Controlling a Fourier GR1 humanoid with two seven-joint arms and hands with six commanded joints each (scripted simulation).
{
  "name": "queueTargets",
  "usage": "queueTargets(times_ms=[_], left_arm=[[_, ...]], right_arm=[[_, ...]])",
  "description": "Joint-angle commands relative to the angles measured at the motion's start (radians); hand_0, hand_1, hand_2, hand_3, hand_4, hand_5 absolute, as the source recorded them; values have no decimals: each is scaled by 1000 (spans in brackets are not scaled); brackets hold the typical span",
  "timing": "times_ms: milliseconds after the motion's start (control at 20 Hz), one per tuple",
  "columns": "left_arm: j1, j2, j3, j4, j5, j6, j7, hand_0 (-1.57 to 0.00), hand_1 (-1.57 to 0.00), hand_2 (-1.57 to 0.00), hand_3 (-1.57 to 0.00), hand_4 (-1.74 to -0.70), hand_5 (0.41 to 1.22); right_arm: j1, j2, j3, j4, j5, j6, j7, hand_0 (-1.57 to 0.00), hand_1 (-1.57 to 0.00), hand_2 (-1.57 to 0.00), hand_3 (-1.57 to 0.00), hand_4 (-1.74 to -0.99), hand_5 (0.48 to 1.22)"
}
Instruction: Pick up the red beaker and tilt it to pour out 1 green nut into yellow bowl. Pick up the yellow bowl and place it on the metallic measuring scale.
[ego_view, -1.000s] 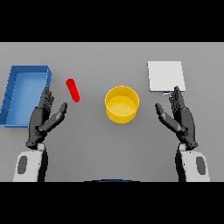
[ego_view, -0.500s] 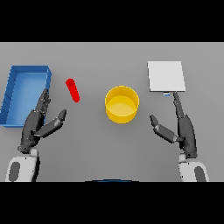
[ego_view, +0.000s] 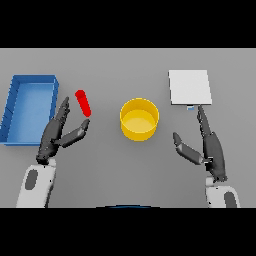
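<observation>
The red beaker (ego_view: 83, 103) stands tilted on the grey table, left of centre. My left hand (ego_view: 56, 135) is open just below and left of it, its thumb pointing toward the beaker's base without touching it. The yellow bowl (ego_view: 139, 119) sits at the table's middle. The metallic measuring scale (ego_view: 189, 87), a pale square plate, lies at the back right. My right hand (ego_view: 210, 146) is open below the scale, fingers straight and pointing toward it, thumb spread toward the bowl. No green nut is visible.
A blue tray (ego_view: 15, 100) with raised walls lies at the far left, right beside my left hand.
Both hands have drawn slightly back and lower, then the left hand has turned its fingers up toward the beaker. The right hand has rotated edge-on. Beaker, bowl and scale have not moved.
</observation>
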Motion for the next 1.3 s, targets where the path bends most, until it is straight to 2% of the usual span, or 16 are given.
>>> queueTargets(times_ms=[0, 100, 350, 500, 550, 900, 1000, 1050, 1150, 1250], left_arm=[[-23, 1, 5, 31, -8, 8, -23, 1, 1, 1, 1, -1227, 629], [-86, 2, 20, 93, -6, 8, -26, 1, 1, 1, 1, -1240, 641], [-180, -3, 50, 245, -14, 25, -95, 1, 1, 1, 1, -1271, 677], [-239, -12, 58, 321, -24, 36, -100, 1, 1, 1, 1, -1287, 685], [-247, -13, 60, 334, -22, 33, -112, 1, 1, 1, 1, -1292, 688], [-370, -9, 87, 460, -24, 38, -91, 1, 1, 1, 1, -1289, 683], [-380, -16, 92, 494, -22, 35, -124, 1, 1, 1, 1, -1297, 686], [-391, -14, 99, 503, -13, 27, -133, 1, 1, 1, 1, -1309, 688], [-413, -18, 110, 541, -10, 32, -162, 1, 1, 1, 1, -1329, 695], [-427, -30, 123, 571, -3, 42, -184, 1, 1, 0, 1, -1348, 704]], right_arm=[[1, -4, -4, 2, -6, 4, 2, 1, 1, 1, 1, -1260, 633], [3, -4, -3, 3, -13, 13, -2, 1, 1, 1, 1, -1273, 632], [8, -10, -6, -7, -12, 11, -14, 1, 1, 1, 1, -1268, 635], [-4, -6, -10, 8, -7, 4, 12, 1, 1, 1, 1, -1269, 638], [8, -5, -5, -3, -6, 5, -7, 1, 1, 1, 1, -1267, 640], [-3, -13, -21, -3, -28, 11, -1, 1, 1, 1, 1, -1268, 641], [-10, -2, -16, 8, -21, 4, 20, 1, 1, 1, 1, -1268, 639], [-1, -10, -22, 4, -27, 9, 2, 1, 1, 1, 1, -1269, 640], [-8, -12, -22, 3, -20, 3, 15, 1, 1, 1, 1, -1264, 640], [13, -9, -15, 1, -14, 4, -5, 1, 1, 1, 1, -1261, 641]])
